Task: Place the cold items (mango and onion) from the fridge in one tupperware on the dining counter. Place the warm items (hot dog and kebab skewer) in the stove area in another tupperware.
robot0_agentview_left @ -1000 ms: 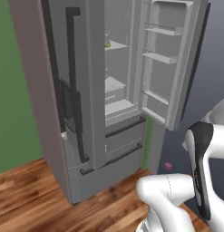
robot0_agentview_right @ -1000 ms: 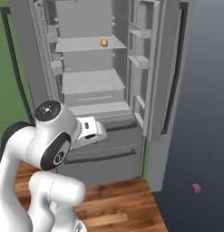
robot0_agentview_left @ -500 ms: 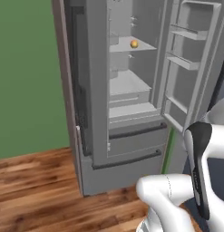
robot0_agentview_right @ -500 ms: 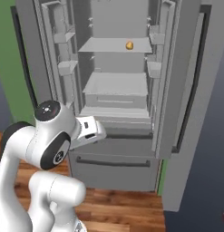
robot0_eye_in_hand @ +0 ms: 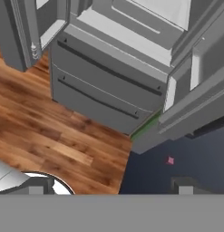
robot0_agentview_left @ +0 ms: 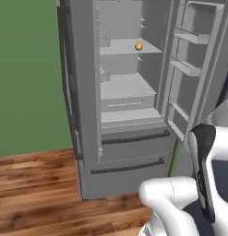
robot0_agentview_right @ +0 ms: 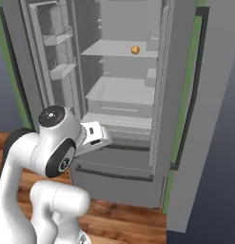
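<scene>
Fridge (robot0_agentview_left: 83, 92) doors stand wide open ahead of you, and a small orange-yellow round item, likely the onion (robot0_agentview_left: 139, 46), sits on the upper shelf (robot0_agentview_left: 120, 46) toward its right side; in the right base view it (robot0_agentview_right: 135, 49) lies right of the middle of that shelf. Your tool (robot0_eye_in_hand: 109, 186) is open, jaws spread wide and holding nothing, aimed down at the two drawer fronts (robot0_eye_in_hand: 99, 86) and the wooden floor (robot0_eye_in_hand: 54, 140) before the fridge.
</scene>
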